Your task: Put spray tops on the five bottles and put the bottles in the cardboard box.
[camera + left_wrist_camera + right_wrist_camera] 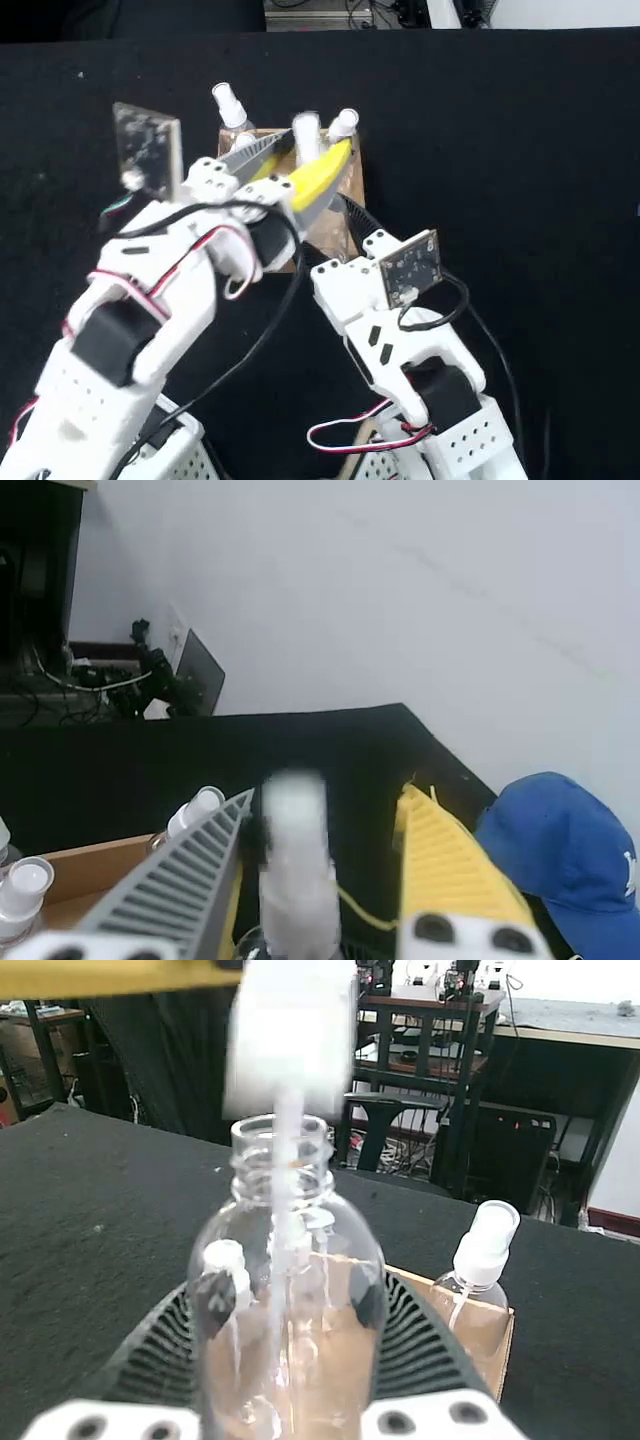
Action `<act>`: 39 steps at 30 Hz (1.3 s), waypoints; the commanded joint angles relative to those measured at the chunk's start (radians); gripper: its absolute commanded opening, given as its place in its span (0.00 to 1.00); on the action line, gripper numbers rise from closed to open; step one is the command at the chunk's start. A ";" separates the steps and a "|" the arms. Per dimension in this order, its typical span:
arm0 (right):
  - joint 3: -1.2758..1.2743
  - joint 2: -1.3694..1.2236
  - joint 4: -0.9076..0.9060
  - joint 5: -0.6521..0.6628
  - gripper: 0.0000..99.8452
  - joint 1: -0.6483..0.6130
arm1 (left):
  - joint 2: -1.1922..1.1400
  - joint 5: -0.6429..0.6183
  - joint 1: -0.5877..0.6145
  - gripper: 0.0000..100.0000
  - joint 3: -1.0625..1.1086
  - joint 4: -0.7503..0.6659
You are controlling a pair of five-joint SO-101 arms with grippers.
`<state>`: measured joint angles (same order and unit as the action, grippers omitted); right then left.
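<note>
My left gripper [318, 140] [325, 800], with one grey and one yellow finger, is opening around a white spray top [306, 128] [295, 860] [290, 1040]. The top hangs just above the open neck of a clear bottle [285, 1290] [325, 215], and its thin tube reaches down inside. My right gripper [290, 1360] is shut on that bottle's body and holds it upright over the cardboard box [352, 175] [495, 1320]. Three capped bottles [228, 105] [343, 122] stand at the far side of the box; one of them [485, 1250] shows beside the held bottle.
Black cloth covers the table [520, 150]. A blue cap [560, 860] lies off to one side of the left gripper. Three white spray tops [195, 810] [25, 880] rise from bottles in the box. Desks, cables and chairs stand in the room behind.
</note>
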<state>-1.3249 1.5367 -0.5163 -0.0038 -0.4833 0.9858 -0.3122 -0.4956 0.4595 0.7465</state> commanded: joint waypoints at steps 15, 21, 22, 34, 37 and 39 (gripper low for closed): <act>0.031 0.018 0.021 -0.006 0.01 0.166 | 0.279 0.229 0.556 0.13 0.206 0.054; 0.104 0.007 -0.049 -0.008 0.01 0.359 | 0.275 0.235 0.788 0.13 0.473 -0.020; 0.104 0.005 -0.048 -0.008 0.01 0.362 | 0.276 0.229 0.802 0.13 0.521 -0.057; -0.070 -0.274 0.394 -0.095 0.01 0.290 | 0.276 0.227 0.820 0.13 0.892 -0.377; -0.065 -0.369 0.459 -0.091 0.01 0.235 | 0.278 0.226 0.817 0.13 0.921 -0.381; -0.065 -0.427 0.531 -0.091 0.01 0.216 | 0.278 0.226 0.819 0.13 0.932 -0.381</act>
<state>-1.4032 1.2129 -0.1266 -0.0913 -0.2133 1.2467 -0.0867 0.3099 1.3894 0.3936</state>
